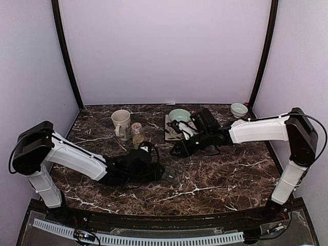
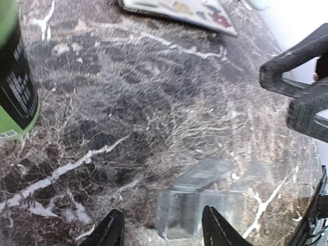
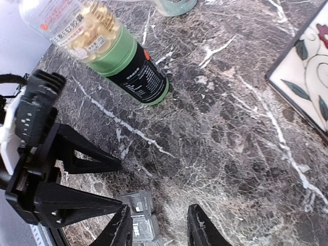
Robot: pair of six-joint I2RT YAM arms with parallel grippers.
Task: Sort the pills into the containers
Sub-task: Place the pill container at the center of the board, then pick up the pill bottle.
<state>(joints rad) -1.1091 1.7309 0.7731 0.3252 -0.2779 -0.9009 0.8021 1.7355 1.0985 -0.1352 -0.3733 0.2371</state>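
The containers [image 2: 197, 202] are a small translucent grey strip of joined compartments lying on the marble, with lids [image 2: 210, 173] tilted up behind. My left gripper [image 2: 164, 233] is open just above it. The strip's left end sits between the fingers, with a gap to the left finger [image 2: 110, 231]. In the top view the strip [image 1: 172, 177] lies just right of the left gripper [image 1: 156, 169]. My right gripper [image 3: 160, 230] is open over bare marble, the strip [image 3: 139, 214] beside its left finger. The pills are out of view as loose pieces.
A green-banded bottle [image 3: 115, 48] of golden capsules stands behind the grippers, a cream mug [image 1: 121, 123] beyond it. A patterned tray [image 1: 169, 134] holds a pale green bowl [image 1: 179, 115]. A small bowl [image 1: 239, 109] sits far right. The right gripper's fingers [image 2: 279, 77] hang near the left wrist.
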